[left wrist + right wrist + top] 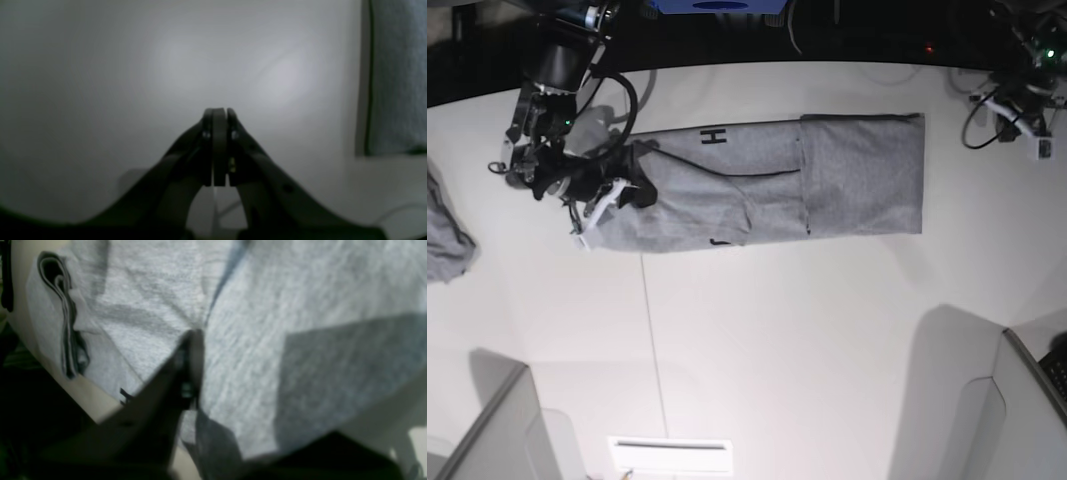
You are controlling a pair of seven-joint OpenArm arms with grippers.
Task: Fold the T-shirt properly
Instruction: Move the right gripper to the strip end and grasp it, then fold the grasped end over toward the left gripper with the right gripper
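The left gripper [218, 111] hangs with its jaws pressed together. The right gripper [193, 335], blurred in its wrist view, seems pinched shut on the T-shirt [757, 185].

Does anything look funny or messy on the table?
A little. The T-shirt is a long band with a diagonal wrinkle, not a tidy square. A smaller grey cloth lies crumpled at the table's edge.

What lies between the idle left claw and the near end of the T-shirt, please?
Only bare white table, as the base view shows: the left claw sits shut, apart from the T-shirt; a cable loops beside it.
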